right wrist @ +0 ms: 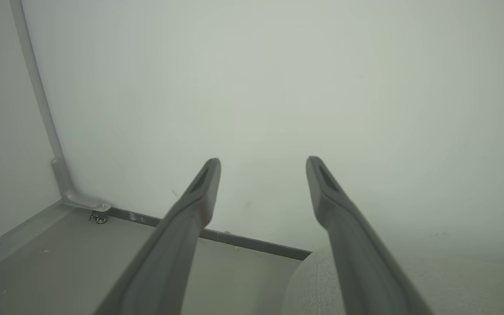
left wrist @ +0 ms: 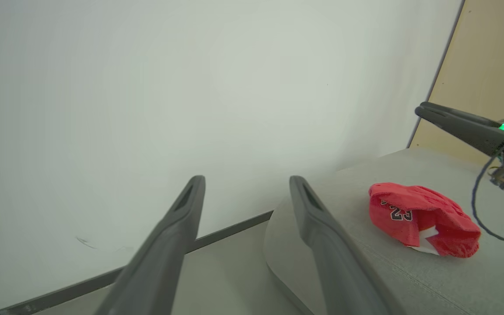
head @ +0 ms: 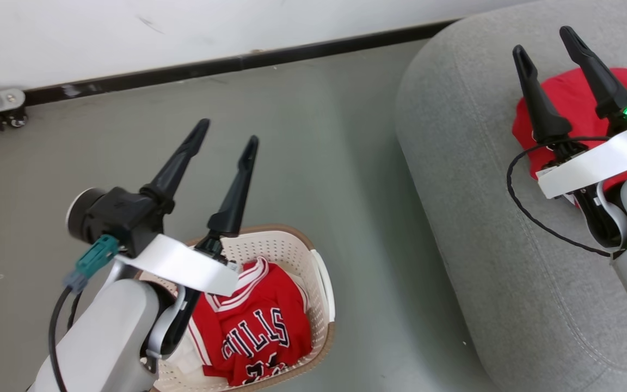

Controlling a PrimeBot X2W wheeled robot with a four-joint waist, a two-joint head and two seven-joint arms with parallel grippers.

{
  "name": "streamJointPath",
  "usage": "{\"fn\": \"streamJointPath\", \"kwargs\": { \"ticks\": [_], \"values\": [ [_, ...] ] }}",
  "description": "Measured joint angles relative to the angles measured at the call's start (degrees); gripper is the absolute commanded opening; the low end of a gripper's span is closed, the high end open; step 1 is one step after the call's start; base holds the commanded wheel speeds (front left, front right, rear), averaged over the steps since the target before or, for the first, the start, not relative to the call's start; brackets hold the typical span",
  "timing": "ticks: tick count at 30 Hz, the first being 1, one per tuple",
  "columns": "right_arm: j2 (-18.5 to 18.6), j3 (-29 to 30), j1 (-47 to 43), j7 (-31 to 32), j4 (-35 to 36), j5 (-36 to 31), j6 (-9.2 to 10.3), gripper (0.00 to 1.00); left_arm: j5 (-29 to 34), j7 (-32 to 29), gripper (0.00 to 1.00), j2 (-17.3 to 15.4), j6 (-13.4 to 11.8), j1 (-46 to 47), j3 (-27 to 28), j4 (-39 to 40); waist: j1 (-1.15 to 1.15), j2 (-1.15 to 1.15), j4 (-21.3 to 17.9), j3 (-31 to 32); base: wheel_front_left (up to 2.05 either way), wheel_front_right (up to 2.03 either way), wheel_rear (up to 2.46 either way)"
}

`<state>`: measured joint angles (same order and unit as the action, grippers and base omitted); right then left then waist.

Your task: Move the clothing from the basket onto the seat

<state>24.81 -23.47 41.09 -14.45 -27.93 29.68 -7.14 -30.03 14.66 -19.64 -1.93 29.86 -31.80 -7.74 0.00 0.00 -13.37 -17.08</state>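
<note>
A red jersey point(head: 259, 332) with "BULLS" lettering and white striped trim lies crumpled in the cream basket point(head: 321, 288) on the floor at the lower middle of the head view. My left gripper point(head: 229, 136) hangs above the basket's far-left rim, open and empty, its fingers pointing at the wall. Red shorts point(left wrist: 422, 218) marked 23 lie bunched on the grey seat point(head: 455, 163), also seen as the shorts point(head: 569, 98) behind my right gripper. My right gripper point(head: 545, 41) is raised over the seat, open with nothing in it. The seat's edge point(right wrist: 317, 280) shows low in the right wrist view.
A white wall with a dark baseboard point(head: 237, 62) runs along the back. A metal bracket with a small caster point(head: 8, 117) sits at the far left by the wall. Grey floor point(head: 335, 141) lies between basket and seat. A tan panel point(left wrist: 492, 65) stands behind the seat.
</note>
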Motion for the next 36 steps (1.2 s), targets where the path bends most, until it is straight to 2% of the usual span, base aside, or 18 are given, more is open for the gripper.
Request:
{"fn": "streamJointPath", "kwargs": {
  "ticks": [12, 19, 36],
  "values": [
    [-4.17, 4.01, -5.22, 0.00, 1.65, -5.46, 0.00, 1.00, 1.58, 0.00, 1.00, 0.81, -2.99, -8.14, 6.97, 1.11, 0.00, 0.00, 4.21, 3.65, 0.00, 0.00, 0.00],
    [-7.12, 6.14, -10.50, 0.00, 2.18, -7.78, 0.00, 1.00, 2.21, 0.00, 1.00, 2.66, -4.17, -12.36, 9.89, 1.52, 0.00, 0.00, 6.26, 6.25, 0.00, 0.00, 0.00],
    [-13.00, 10.49, -24.10, 0.00, 3.21, -13.12, 0.00, 1.00, 4.10, 0.00, 1.00, 4.49, -6.72, -23.33, 15.43, -0.69, 0.00, 0.00, 9.30, 13.28, 0.00, 0.00, 0.00]
  ]
}}
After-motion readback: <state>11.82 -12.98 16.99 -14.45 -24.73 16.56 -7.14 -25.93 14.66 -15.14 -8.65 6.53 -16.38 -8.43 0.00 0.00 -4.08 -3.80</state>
